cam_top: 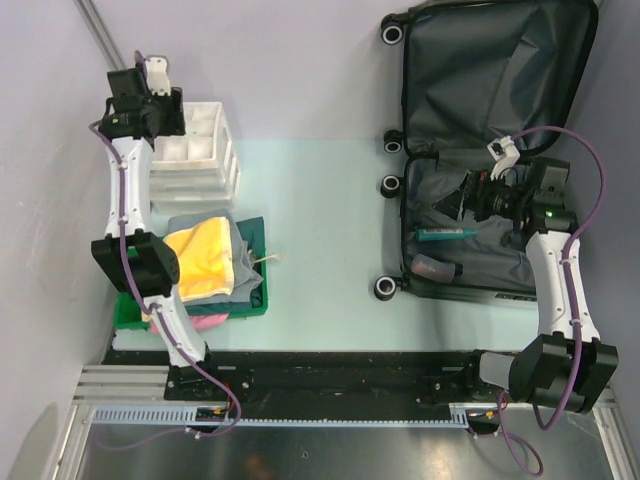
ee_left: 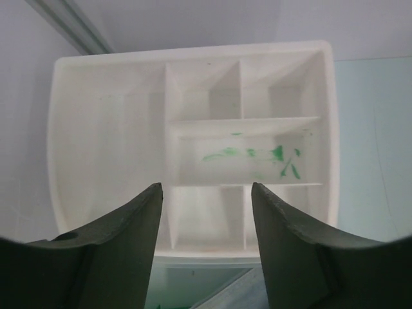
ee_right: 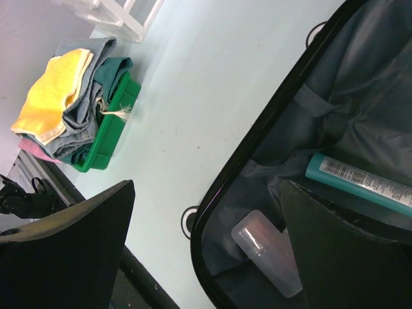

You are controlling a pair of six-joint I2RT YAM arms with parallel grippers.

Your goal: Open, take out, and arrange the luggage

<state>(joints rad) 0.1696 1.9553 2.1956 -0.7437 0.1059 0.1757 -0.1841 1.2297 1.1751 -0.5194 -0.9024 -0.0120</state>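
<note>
Luggage (cam_top: 490, 90) open on bench (cam_top: 320, 200); clothes (cam_top: 205, 255) stacked in green tray (ee_right: 103, 145) to its left. Teal tube (cam_top: 447, 234), clear bottle (cam_top: 435, 267) not yet out. Right gripper (ee_right: 206, 193) spread above them; left gripper (ee_left: 206, 190) spread, empty, over drawer box (ee_left: 193, 55).

The left arm stretches far forward, the left gripper (ee_left: 206, 193) tilted well off straight down, jaws parted; the right arm bends at its elbow, the right gripper (ee_right: 206, 193) angled leftward, jaws wide.

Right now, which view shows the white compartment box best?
Left wrist: it looks into the white compartment box, dividers and green smears clear. Top external shows it smaller, partly behind the left arm; right wrist catches only a corner.
</note>
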